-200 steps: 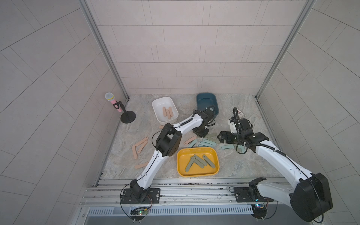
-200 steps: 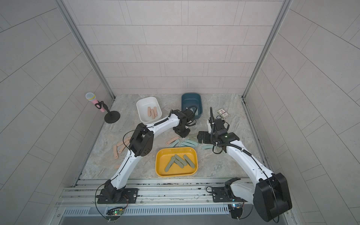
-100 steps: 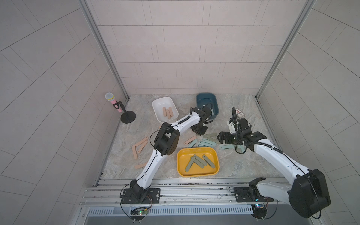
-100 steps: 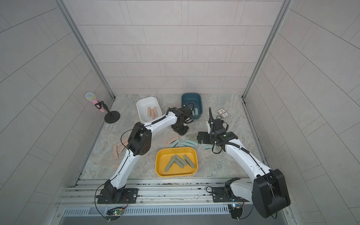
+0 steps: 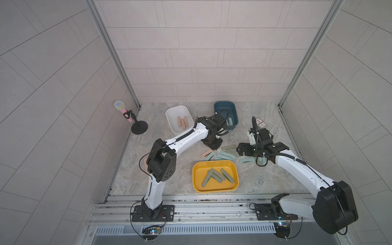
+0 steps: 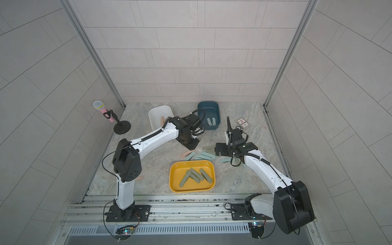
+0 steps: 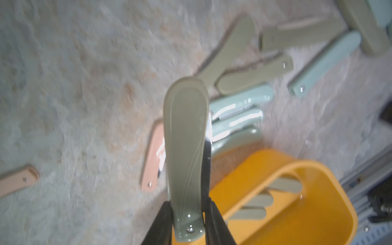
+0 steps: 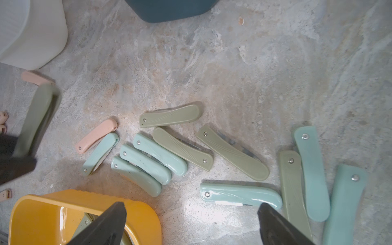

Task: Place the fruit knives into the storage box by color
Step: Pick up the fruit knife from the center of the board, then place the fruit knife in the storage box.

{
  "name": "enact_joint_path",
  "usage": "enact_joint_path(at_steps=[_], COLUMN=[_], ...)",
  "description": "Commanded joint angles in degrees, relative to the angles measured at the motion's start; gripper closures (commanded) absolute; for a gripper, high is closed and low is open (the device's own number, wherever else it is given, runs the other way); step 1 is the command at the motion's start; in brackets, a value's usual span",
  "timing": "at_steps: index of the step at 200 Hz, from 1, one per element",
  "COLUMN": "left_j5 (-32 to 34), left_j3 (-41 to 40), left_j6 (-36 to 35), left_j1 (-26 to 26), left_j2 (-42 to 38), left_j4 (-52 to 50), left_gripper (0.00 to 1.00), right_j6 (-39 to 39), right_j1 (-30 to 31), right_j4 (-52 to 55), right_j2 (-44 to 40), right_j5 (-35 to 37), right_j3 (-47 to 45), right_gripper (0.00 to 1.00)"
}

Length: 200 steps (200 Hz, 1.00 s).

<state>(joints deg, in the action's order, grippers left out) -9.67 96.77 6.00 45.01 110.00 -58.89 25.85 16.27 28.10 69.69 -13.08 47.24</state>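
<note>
Both top views showed marbled tabletop (image 5: 265, 180), tiled walls (image 5: 191, 53), L wrist view blurry, L gripper (image 7: 187, 203) pinched olive knife (image 7: 185, 137), R gripper (image 8: 191, 205) spread wide

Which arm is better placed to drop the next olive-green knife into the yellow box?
Left arm: its jaws grip an olive-green knife near the yellow box. The right arm has open, empty jaws above the loose knives.

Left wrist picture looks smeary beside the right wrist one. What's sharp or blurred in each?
Left wrist view: the held olive-green knife is fairly sharp, the table behind it smeared. Right wrist view: loose knives crisp, a glare patch on the table, that held knife blurred.
</note>
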Motion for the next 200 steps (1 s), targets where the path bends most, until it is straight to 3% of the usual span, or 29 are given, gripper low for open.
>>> enact_joint_path(at_steps=[1,54,115,139,200], left_j5=[0.34,-1.74,-1.18,-1.64,-3.47], left_j3=[-9.4,-26.08,-30.53,-31.44,-30.34], left_j6=[-0.81,2.26,1.83,1.57,1.36], left_j1=[3.18,9.39,11.32,11.32,10.25], left_j2=[-6.54,-15.07,-13.51,-12.73,-13.45], left_j4=[-1.98,2.25,5.87,7.11,7.46], left_gripper=[1.0,1.0,0.97,0.87,0.48], right_j6=[-0.53,0.17,1.18,1.39,2.34], right_j1=[-0.46,-0.46,-0.28,0.14,1.79], right_j4=[1.32,1.34,0.64,0.07,-2.65], right_j2=[-0.47,-1.49,1.42,3.28,10.71], right_j5=[1.42,0.54,-3.35,-4.37,-6.32], right_j3=[1.54,0.59,2.26,3.51,6.18], right_gripper=[0.0,0.0,0.0,0.0,0.0])
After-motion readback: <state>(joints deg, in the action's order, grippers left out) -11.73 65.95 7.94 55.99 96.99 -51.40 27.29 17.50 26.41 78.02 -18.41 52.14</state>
